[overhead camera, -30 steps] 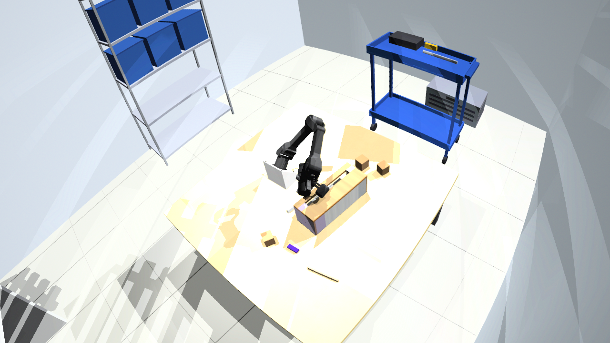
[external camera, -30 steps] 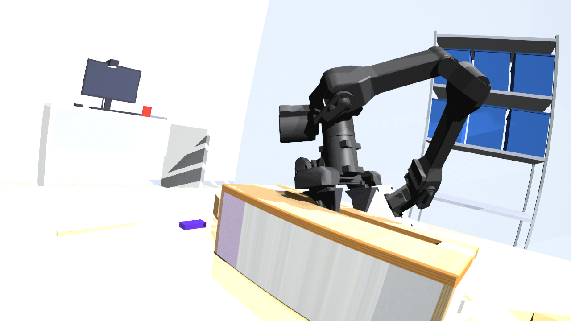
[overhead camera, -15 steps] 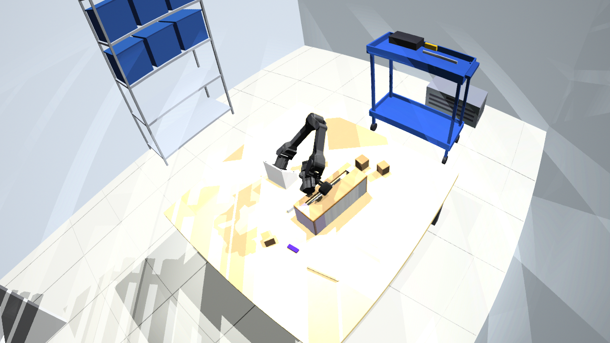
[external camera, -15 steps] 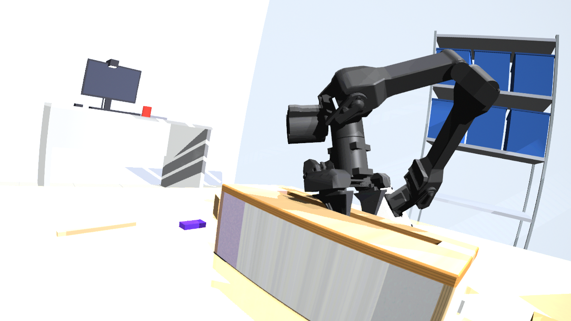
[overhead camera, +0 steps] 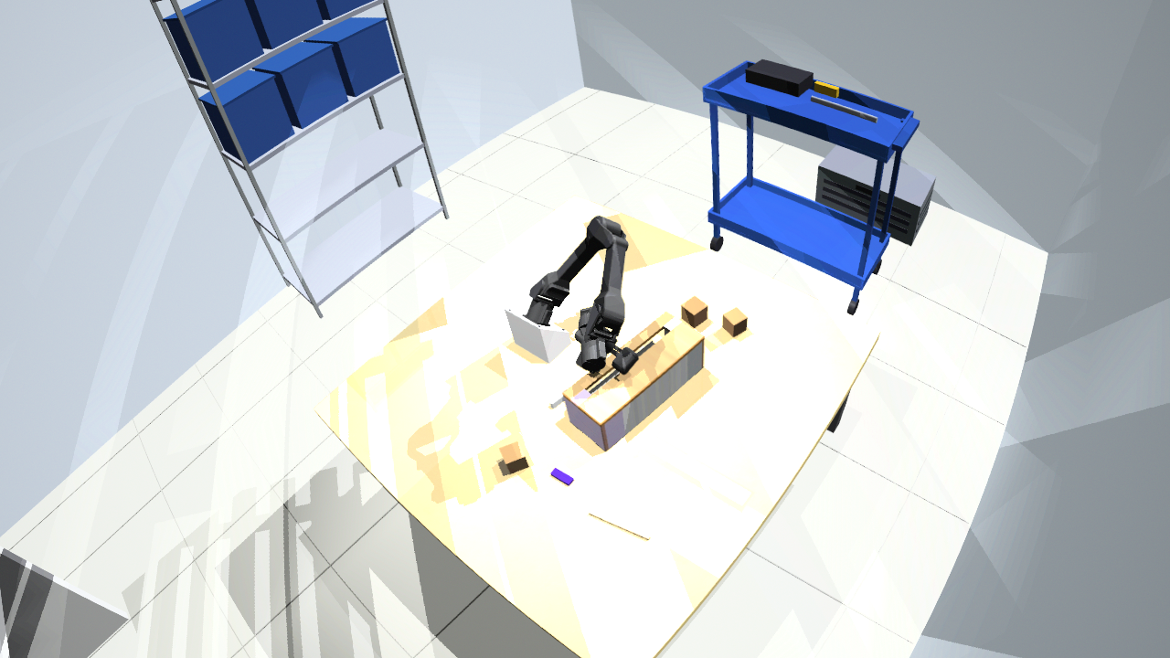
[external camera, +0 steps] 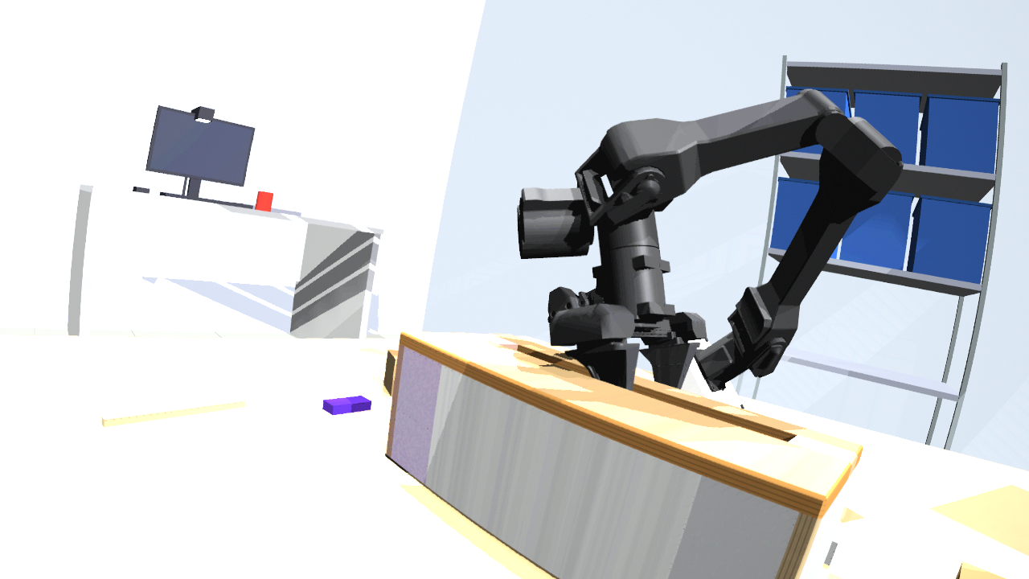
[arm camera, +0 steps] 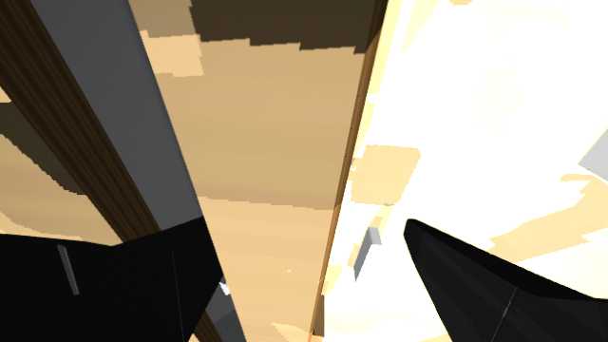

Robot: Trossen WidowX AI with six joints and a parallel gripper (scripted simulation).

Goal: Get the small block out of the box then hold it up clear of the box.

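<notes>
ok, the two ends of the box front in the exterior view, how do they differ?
The far end panel of the box is pale purple; the near end panel is light grey. The purple one lies towards the small purple block on the table, while the grey one lies at the opposite end. The gripper, open and empty, stands nearer the purple end. Both panels sit flush under the same wooden top.
</notes>
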